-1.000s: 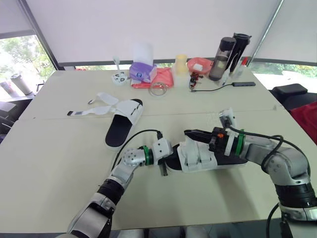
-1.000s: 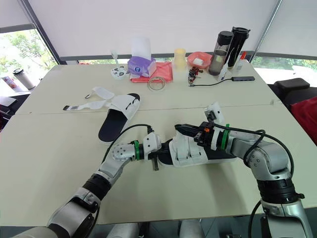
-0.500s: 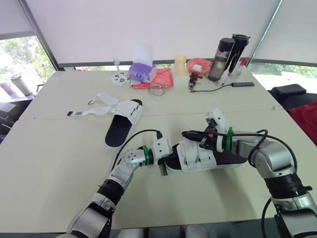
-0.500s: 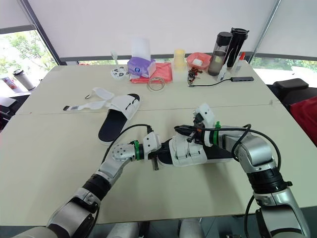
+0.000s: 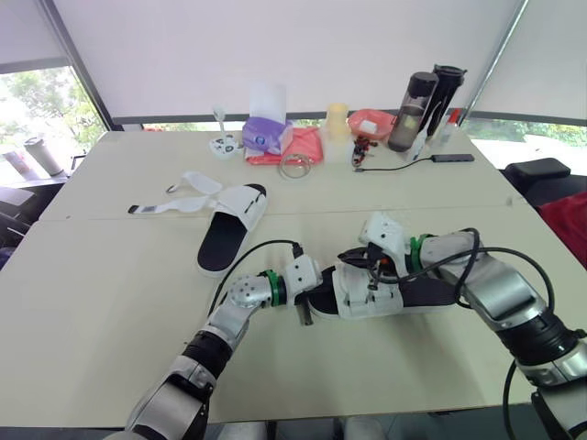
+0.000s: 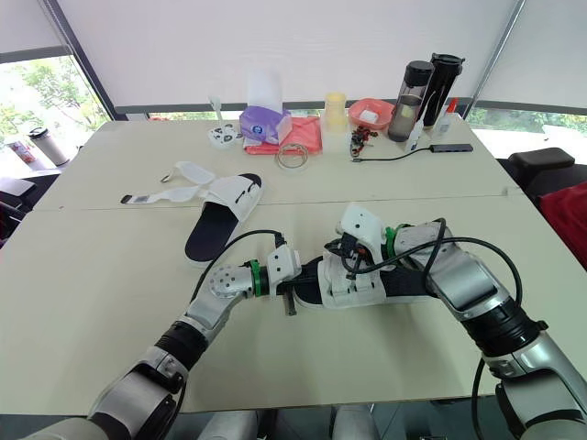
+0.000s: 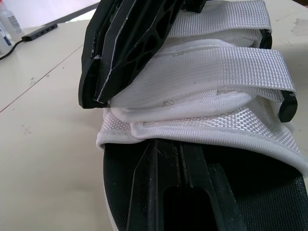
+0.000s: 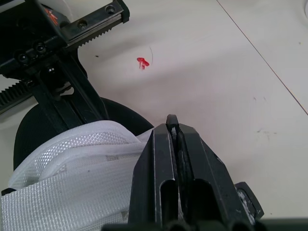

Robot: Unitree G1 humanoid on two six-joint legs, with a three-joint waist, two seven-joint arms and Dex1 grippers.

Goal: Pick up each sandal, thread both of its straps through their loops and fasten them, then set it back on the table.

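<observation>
Beige table [image 5: 101,302] — white blind [image 5: 275,46] behind, window [image 5: 37,101] left.

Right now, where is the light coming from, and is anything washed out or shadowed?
Left eye view: daylight comes through the window at the back left, where the outdoors looks washed out; the table is evenly lit, without glare. Left wrist view: the near sandal has its black footbed in shade beneath the white straps.
</observation>
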